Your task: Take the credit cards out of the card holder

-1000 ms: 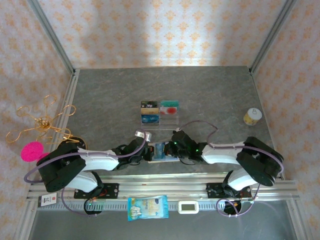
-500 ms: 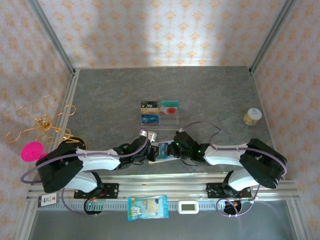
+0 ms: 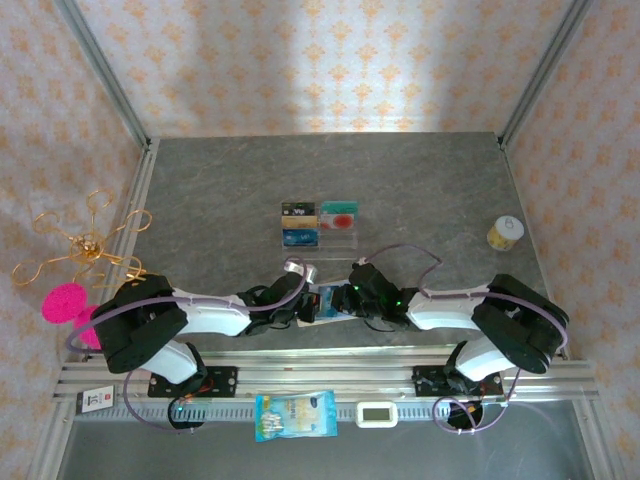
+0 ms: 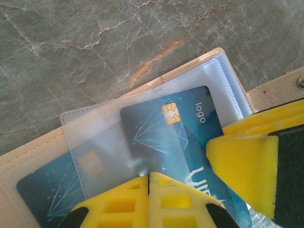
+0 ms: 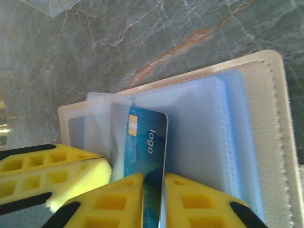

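Jaws together on left gripper (image 4: 148,179), right gripper (image 5: 153,184) slightly open around blue card (image 5: 145,142) over wallet (image 5: 268,118)

From above, the left arm (image 3: 262,300) and right arm (image 3: 372,295) overhang most of the card holder (image 3: 323,301). We can't read anything in the clear rack (image 3: 320,226); it's too small. Left wrist view: the left fingers (image 4: 118,204) hide the lower end of the blue card (image 4: 190,137). A second card (image 4: 52,185) is blurred behind a frosted sleeve (image 4: 99,137) and cut by the frame. Right wrist view: the right fingers (image 5: 194,204) stand slightly apart around the blue card, its bottom lost at the edge.
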